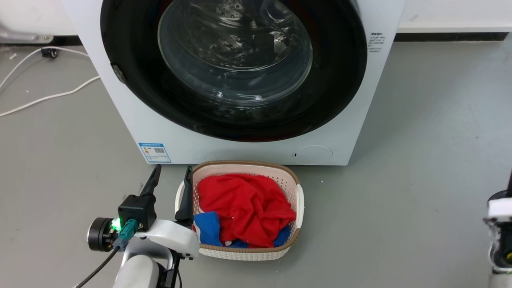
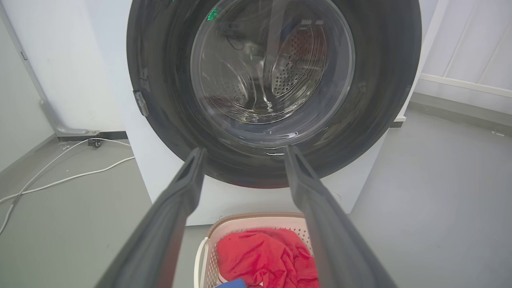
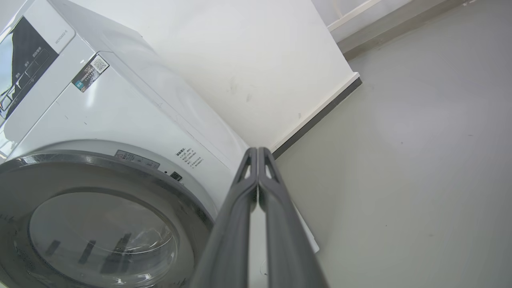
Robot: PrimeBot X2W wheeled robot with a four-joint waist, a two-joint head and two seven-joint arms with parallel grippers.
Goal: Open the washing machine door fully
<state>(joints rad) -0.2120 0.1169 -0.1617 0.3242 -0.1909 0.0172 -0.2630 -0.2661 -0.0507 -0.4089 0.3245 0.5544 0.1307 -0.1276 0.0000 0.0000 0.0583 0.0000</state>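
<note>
The white washing machine (image 1: 120, 104) stands in front of me with its washing machine door (image 1: 340, 80), a glossy black disc round a clear glass bowl, standing slightly ajar. A small grey tab (image 1: 119, 73) sits on the door's left rim. My left gripper (image 1: 172, 173) is open and holds nothing, low on the floor side and short of the door, beside the basket. In the left wrist view the left gripper (image 2: 244, 149) points at the door's (image 2: 384, 80) lower part. My right gripper (image 3: 258, 151) is shut on nothing, off the machine's (image 3: 120, 116) right side.
A white woven basket (image 1: 298, 188) with red and blue clothes stands on the floor against the machine's front, right of my left gripper. White cables (image 1: 52, 96) run over the grey floor at the left. My right arm (image 1: 500, 208) shows at the right edge.
</note>
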